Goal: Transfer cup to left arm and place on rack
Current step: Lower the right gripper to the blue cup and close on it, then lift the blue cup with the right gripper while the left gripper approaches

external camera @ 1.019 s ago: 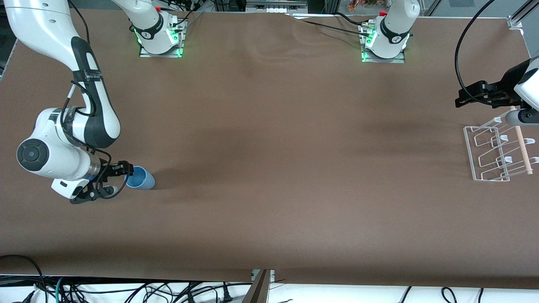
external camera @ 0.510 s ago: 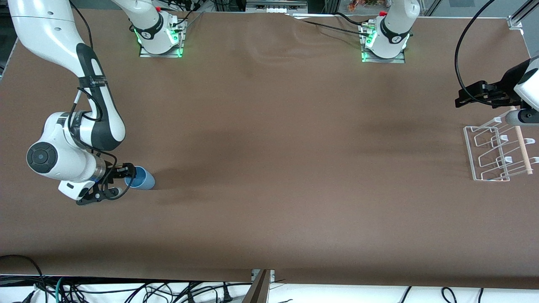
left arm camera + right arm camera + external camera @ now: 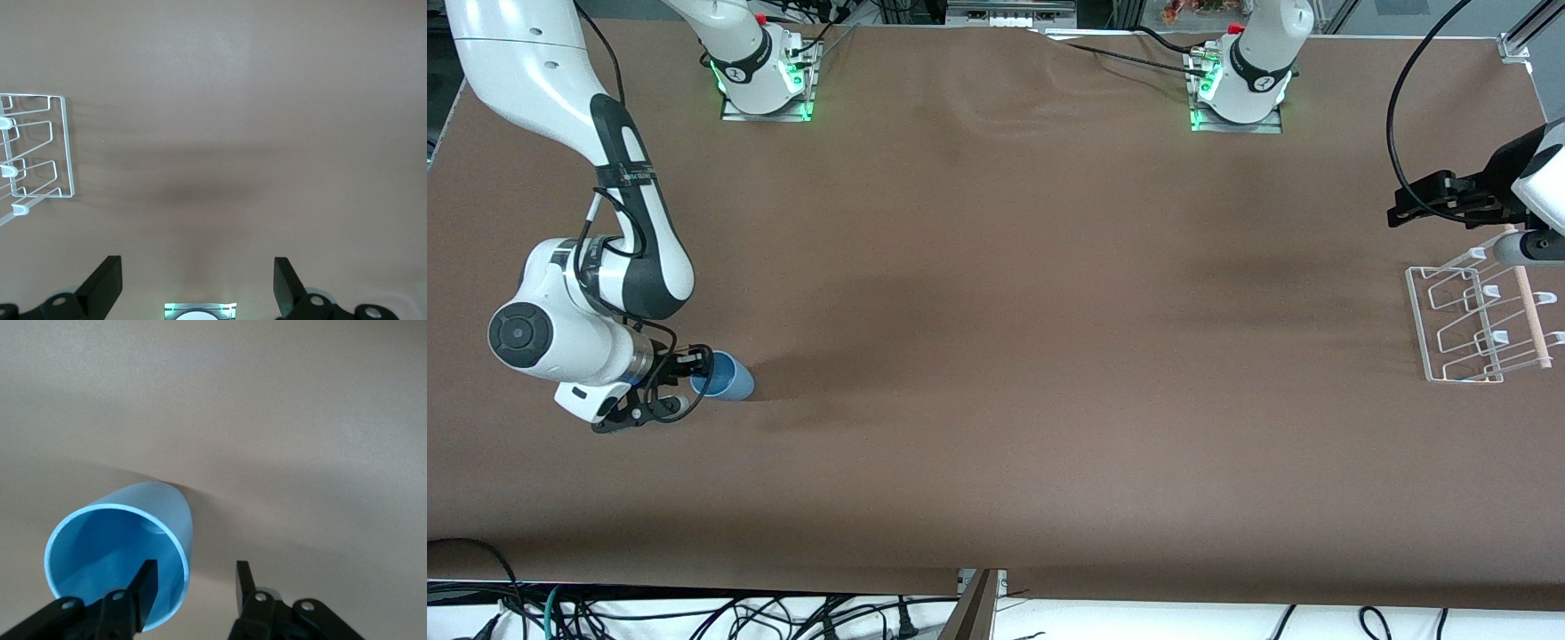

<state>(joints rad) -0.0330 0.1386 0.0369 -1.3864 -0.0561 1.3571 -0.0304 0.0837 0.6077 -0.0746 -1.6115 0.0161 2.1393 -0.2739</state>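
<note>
The light-blue cup (image 3: pixel 727 378) lies on its side on the brown table, mouth toward the right arm's end. My right gripper (image 3: pixel 687 383) is open at the cup's mouth. In the right wrist view one finger (image 3: pixel 147 581) sits in front of the cup's (image 3: pixel 113 547) open inside. The other finger (image 3: pixel 243 583) is outside it, with the rim wall between them. My left gripper (image 3: pixel 1405 203) is open and empty over the table beside the white wire rack (image 3: pixel 1463 329). It waits there. The rack also shows in the left wrist view (image 3: pixel 61 150), and the left gripper (image 3: pixel 198 280) is wide open there.
A pale wooden dowel (image 3: pixel 1529 307) runs along the rack's side at the table's edge. The two arm bases (image 3: pixel 765 84) (image 3: pixel 1238 89) stand at the top edge with green lights. Cables lie below the table's front edge (image 3: pixel 694 613).
My right arm has moved a little toward the cup, bringing its open fingers around the rim. The cup and the left arm have not moved.
</note>
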